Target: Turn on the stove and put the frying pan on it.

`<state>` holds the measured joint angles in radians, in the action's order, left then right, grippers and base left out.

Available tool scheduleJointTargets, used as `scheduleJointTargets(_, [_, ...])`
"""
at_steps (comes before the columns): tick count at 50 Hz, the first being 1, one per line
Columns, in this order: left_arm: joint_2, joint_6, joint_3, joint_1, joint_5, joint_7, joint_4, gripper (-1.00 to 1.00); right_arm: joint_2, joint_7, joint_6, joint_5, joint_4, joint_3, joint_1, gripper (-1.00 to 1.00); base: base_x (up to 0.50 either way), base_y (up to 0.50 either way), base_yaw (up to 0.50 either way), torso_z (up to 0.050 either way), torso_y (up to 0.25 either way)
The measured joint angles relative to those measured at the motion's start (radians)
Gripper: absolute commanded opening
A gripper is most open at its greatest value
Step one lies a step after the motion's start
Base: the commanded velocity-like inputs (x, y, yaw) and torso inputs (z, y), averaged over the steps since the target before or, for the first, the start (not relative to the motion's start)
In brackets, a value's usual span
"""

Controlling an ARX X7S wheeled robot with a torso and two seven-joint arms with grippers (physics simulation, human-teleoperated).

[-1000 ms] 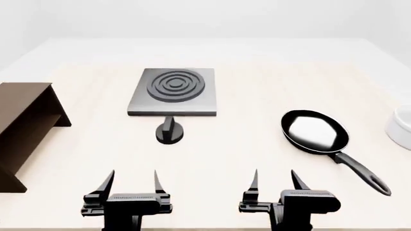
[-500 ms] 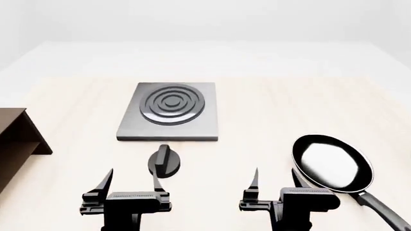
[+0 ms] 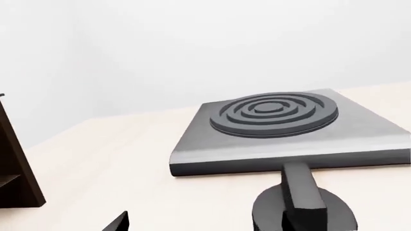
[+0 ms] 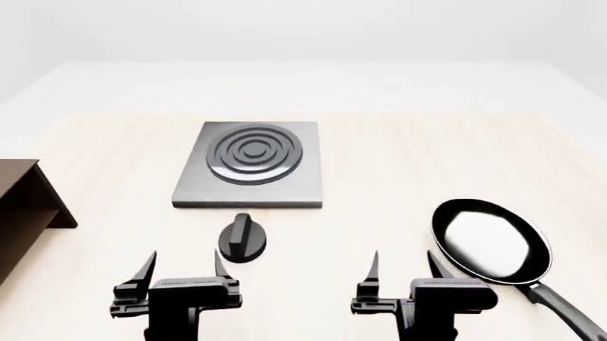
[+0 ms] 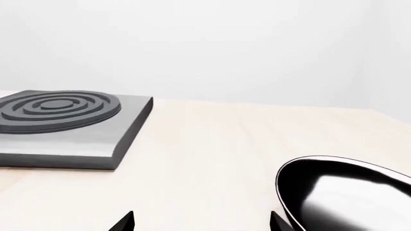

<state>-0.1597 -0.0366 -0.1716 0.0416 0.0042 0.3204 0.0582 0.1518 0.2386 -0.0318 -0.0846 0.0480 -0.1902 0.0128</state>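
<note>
The stove (image 4: 249, 165), a flat grey square plate with concentric rings, lies at the table's middle; it also shows in the left wrist view (image 3: 282, 127) and the right wrist view (image 5: 64, 125). A round black knob (image 4: 242, 238) sits just in front of it and shows in the left wrist view (image 3: 301, 202). The frying pan (image 4: 491, 241), black with a glossy inside, lies at the right with its handle (image 4: 569, 312) toward the near right; its bowl shows in the right wrist view (image 5: 347, 192). My left gripper (image 4: 185, 266) is open and empty, near the knob's left. My right gripper (image 4: 403, 266) is open and empty, left of the pan.
A dark brown shelf-like box (image 4: 24, 206) stands at the table's left edge and shows at the left wrist view's edge (image 3: 13, 168). The pale wooden table (image 4: 379, 185) runs back to a white wall.
The view moved forward and then settled. My left gripper has shifted slightly left and away from me. The right gripper, pan, stove and knob have kept still.
</note>
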Motion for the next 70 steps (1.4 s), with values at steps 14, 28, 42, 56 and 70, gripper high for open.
scheduleJointTargets(14, [-0.01,-0.008,0.023,0.057,-0.008,0.037,0.085,1.0,0.01,0.006,0.001,-0.008,-0.003,-0.017,0.001,1.0,0.0,0.0,0.0,0.0,0.0])
scheduleJointTargets(28, [-0.005,-0.019,0.006,0.128,0.005,0.059,0.192,1.0,0.018,0.011,0.003,-0.018,-0.01,-0.03,0.003,1.0,0.0,0.0,0.0,0.0,0.0])
scheduleJointTargets(42, [0.006,-0.029,-0.031,0.184,0.025,0.07,0.285,1.0,0.028,0.014,0.001,-0.029,-0.012,-0.041,0.006,1.0,0.0,0.0,0.0,0.0,0.0])
scheduleJointTargets(56, [0.027,-0.035,-0.091,0.219,0.048,0.067,0.339,1.0,0.037,0.014,0.004,-0.039,-0.02,-0.053,0.007,1.0,0.0,0.0,0.0,0.0,0.0])
scheduleJointTargets(70, [0.042,-0.011,-0.17,0.224,0.068,0.036,0.284,1.0,0.045,0.019,0.012,-0.049,-0.027,-0.06,0.004,1.0,0.0,0.0,0.0,0.0,0.0])
